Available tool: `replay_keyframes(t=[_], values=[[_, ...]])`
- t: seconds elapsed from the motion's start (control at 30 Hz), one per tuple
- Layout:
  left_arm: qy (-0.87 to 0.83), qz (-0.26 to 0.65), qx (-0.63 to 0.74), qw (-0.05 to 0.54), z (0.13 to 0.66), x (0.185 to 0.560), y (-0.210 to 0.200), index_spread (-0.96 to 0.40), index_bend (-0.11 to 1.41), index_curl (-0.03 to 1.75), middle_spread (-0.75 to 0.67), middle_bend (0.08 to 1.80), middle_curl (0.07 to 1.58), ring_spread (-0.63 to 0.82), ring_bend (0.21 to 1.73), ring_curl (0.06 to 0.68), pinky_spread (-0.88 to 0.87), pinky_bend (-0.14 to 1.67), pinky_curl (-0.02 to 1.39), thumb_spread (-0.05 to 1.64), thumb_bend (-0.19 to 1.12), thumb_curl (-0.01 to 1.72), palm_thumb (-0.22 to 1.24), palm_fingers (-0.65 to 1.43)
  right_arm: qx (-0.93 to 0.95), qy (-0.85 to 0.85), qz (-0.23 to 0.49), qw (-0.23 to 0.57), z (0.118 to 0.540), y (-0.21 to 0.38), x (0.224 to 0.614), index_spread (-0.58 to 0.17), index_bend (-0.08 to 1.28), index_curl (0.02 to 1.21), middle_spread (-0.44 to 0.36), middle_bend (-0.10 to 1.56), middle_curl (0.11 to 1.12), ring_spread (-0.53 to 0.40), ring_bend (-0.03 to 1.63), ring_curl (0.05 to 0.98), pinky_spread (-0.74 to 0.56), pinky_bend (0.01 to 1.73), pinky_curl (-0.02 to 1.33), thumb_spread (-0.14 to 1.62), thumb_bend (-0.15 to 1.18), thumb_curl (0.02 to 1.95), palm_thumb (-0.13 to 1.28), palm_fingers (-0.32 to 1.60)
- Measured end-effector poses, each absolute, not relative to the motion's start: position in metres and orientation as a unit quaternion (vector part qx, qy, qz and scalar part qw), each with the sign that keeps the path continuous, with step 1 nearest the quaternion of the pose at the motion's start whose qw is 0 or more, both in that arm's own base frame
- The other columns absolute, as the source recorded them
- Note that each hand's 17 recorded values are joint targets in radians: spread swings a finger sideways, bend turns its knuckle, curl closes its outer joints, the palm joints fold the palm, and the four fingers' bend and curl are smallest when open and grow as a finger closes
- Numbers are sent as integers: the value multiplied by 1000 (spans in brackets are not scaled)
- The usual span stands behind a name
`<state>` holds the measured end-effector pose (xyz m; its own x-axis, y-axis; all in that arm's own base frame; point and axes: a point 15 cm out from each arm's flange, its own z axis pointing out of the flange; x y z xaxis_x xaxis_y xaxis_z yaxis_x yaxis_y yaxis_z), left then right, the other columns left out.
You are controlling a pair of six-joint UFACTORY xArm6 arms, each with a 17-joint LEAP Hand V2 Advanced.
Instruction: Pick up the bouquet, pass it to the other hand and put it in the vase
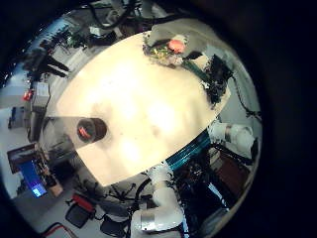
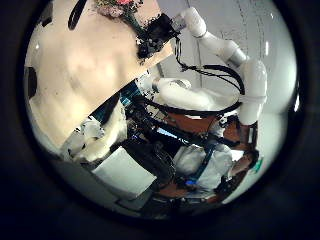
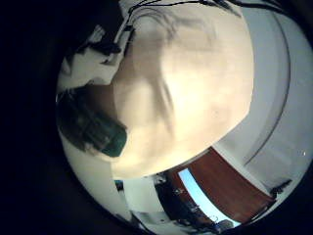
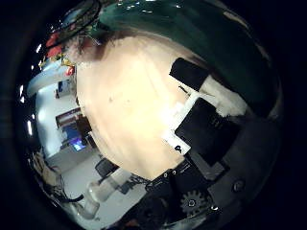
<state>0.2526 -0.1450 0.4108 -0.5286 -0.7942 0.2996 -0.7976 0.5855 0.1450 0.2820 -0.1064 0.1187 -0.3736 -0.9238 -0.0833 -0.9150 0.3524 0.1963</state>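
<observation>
Right hand (image 4: 206, 125) is hovering just above the table (image 4: 125, 105); its fingers (image 4: 192, 75) are curled around the bouquet's stems. In the left little-finger palm view, a hand (image 1: 215, 74), probably that same right one, is holding the bouquet (image 1: 168, 48) by its stem end at the table's far edge. The dark vase (image 1: 90, 130) is standing well apart. Left hand's finger state: cannot tell. Risk, as judged: closing on blooms rather than stems could crush them or let the bouquet slip.

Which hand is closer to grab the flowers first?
Right. The right hand already holds the bouquet by its stems; the left palm views look down from far above.
</observation>
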Motion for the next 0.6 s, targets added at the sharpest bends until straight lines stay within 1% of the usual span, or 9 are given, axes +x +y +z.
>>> replay_keyframes(t=[0.07, 0.1, 0.13, 0.17, 0.23, 0.3, 0.37, 0.5, 0.6], values=[[-874, 6, 455, 168, 412, 251, -145, 47, 163, 307, 247, 260, 379, 454, 681, 191, 525, 625, 97, 1075, -22, 394, 589, 102, 559, -822, -105, 21, 119, -106, 282, -488, 584, 659, -267, 982, 748, -252, 1319, 492, -305, 1502, 246, 958, -16, 534, 981, 1227], [-875, 7, 455, 167, 413, 250, -145, 47, 163, 307, 248, 260, 378, 454, 681, 191, 525, 626, 97, 1075, -22, 394, 589, 102, 559, -822, -105, 21, 119, -106, 282, -487, 655, 695, -260, 1026, 765, -246, 1331, 502, -291, 1508, 256, 954, -20, 537, 977, 1256], [-875, 7, 455, 167, 412, 250, -145, 47, 163, 307, 250, 259, 378, 454, 680, 191, 525, 626, 97, 1075, -22, 394, 589, 102, 559, -822, -105, 21, 119, -106, 282, -481, 749, 745, -247, 1079, 783, -237, 1343, 514, -269, 1512, 269, 950, -19, 542, 977, 1261], [-875, 7, 454, 167, 412, 250, -145, 47, 162, 307, 251, 259, 378, 454, 680, 191, 525, 626, 97, 1075, -22, 394, 589, 102, 559, -822, -105, 21, 119, -106, 282, -475, 779, 761, -244, 1095, 789, -236, 1351, 520, -261, 1511, 271, 949, -19, 544, 977, 1258], [-875, 7, 454, 166, 412, 250, -145, 47, 162, 307, 252, 259, 377, 455, 680, 192, 525, 626, 97, 1075, -22, 394, 589, 102, 559, -822, -105, 21, 119, -106, 282, -446, 897, 824, -222, 1167, 809, -221, 1382, 542, -232, 1523, 292, 972, -2, 559, 1000, 1244], [-875, 8, 454, 167, 413, 250, -145, 47, 162, 307, 253, 259, 377, 455, 680, 192, 525, 626, 96, 1075, -22, 393, 589, 102, 559, -822, -105, 21, 119, -106, 282, -433, 930, 842, -213, 1193, 814, -217, 1393, 551, -223, 1527, 300, 985, 4, 567, 1018, 1235], [-875, 8, 455, 167, 413, 250, -145, 47, 162, 307, 253, 259, 377, 455, 679, 193, 525, 627, 96, 1075, -22, 393, 589, 103, 559, -822, -105, 21, 119, -106, 282, -403, 988, 878, -195, 1236, 821, -208, 1420, 571, -202, 1543, 323, 1014, 17, 592, 1054, 1209], [-875, 8, 455, 169, 412, 249, -146, 47, 162, 308, 254, 259, 377, 455, 679, 193, 525, 627, 95, 1075, -22, 393, 589, 103, 559, -822, -105, 21, 119, -106, 282, -362, 1046, 911, -171, 1282, 819, -197, 1454, 596, -182, 1556, 356, 1042, 17, 627, 1086, 1172], [-874, 8, 456, 169, 412, 249, -146, 47, 162, 308, 254, 259, 377, 455, 678, 194, 525, 627, 95, 1075, -22, 393, 589, 103, 559, -822, -105, 21, 119, -106, 282, -344, 1059, 920, -161, 1300, 814, -191, 1464, 606, -176, 1552, 373, 1046, 10, 645, 1091, 1165]])
